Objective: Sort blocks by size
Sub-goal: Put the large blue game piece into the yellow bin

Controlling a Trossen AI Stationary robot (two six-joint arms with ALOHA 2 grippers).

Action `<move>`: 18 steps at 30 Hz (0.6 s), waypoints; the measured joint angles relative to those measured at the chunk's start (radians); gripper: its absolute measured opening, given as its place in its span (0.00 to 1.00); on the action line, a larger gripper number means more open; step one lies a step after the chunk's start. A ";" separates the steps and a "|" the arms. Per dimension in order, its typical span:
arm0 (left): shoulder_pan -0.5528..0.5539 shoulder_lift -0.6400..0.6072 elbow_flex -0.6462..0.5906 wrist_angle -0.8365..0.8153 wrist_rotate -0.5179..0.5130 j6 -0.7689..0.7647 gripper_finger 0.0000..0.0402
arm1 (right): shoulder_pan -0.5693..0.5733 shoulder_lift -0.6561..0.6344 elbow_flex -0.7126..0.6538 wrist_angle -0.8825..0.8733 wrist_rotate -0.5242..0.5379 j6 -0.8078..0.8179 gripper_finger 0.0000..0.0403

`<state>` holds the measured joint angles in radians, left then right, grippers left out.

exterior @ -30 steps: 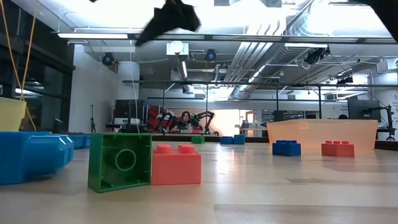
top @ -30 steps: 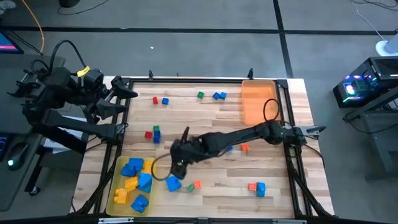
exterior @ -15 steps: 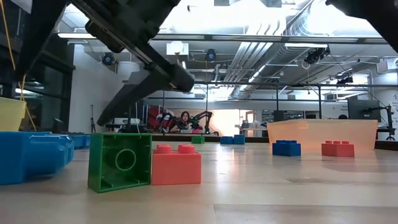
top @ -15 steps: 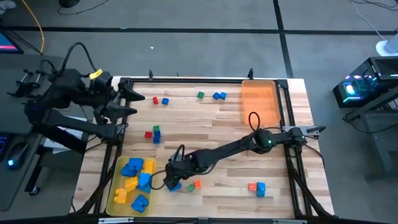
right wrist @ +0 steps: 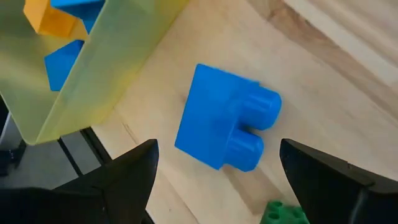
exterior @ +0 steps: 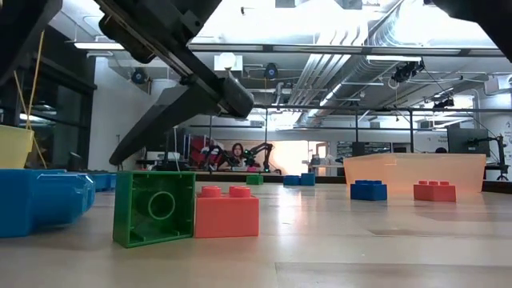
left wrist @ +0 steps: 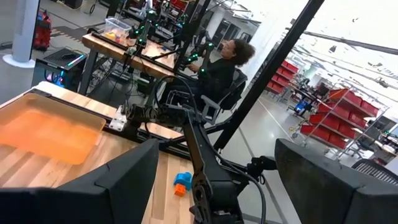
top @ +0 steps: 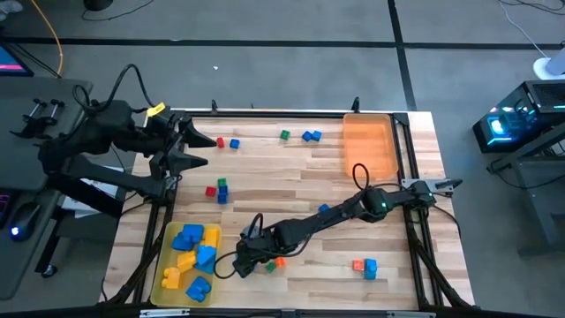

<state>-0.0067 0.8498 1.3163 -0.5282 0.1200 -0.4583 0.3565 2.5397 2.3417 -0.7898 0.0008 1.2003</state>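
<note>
Because the right gripper [right wrist: 214, 171] hangs with its jaws spread wide over the big blue block [right wrist: 225, 134], a skewed descent could knock the block into the yellow tray [right wrist: 102, 78] wall or nudge the green cube [right wrist: 283, 213] lying just beside it. On the tabletop [top: 300, 177] this block sits near the 7 o'clock corner, hemmed between tray and small cubes; open wood lies toward 5 o'clock. At about 10 o'clock the left gripper [top: 196, 150] waits, jaws apart. Small blocks [top: 229, 142] lie scattered toward 12 o'clock, beside the orange tray [top: 366, 146].
</note>
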 joint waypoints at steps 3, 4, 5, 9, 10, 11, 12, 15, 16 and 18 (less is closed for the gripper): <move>0.000 0.006 0.000 0.000 0.000 -0.001 0.76 | 0.000 0.006 0.000 0.007 0.002 0.005 0.82; 0.000 0.008 0.000 -0.001 0.000 -0.002 0.76 | 0.000 0.010 0.000 0.018 0.002 0.007 0.82; 0.000 0.011 0.000 0.000 0.000 -0.002 0.76 | -0.001 0.013 0.000 0.022 0.000 0.007 0.82; 0.000 0.022 0.000 -0.007 0.000 -0.011 0.76 | 0.002 0.055 0.000 0.051 -0.001 0.016 0.82; -0.001 0.028 0.000 -0.009 0.000 -0.012 0.76 | 0.003 0.063 0.000 0.054 -0.006 0.022 0.82; -0.001 0.030 0.000 -0.009 0.000 -0.013 0.76 | 0.003 0.072 0.000 0.058 -0.009 0.031 0.82; -0.001 0.033 0.000 -0.018 0.000 -0.018 0.76 | 0.003 0.073 0.000 0.058 -0.009 0.035 0.82; -0.002 0.046 0.000 -0.042 0.000 -0.035 0.76 | 0.004 0.083 0.002 0.048 -0.009 0.060 0.82; -0.002 0.053 0.000 -0.054 0.000 -0.039 0.76 | 0.004 0.083 0.003 0.040 -0.008 0.068 0.82; -0.005 0.062 0.000 -0.058 0.000 -0.047 0.76 | 0.004 0.084 0.004 0.019 0.001 0.079 0.82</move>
<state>-0.0117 0.9114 1.3163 -0.5864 0.1201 -0.5058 0.3603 2.6236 2.3456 -0.7708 0.0015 1.2794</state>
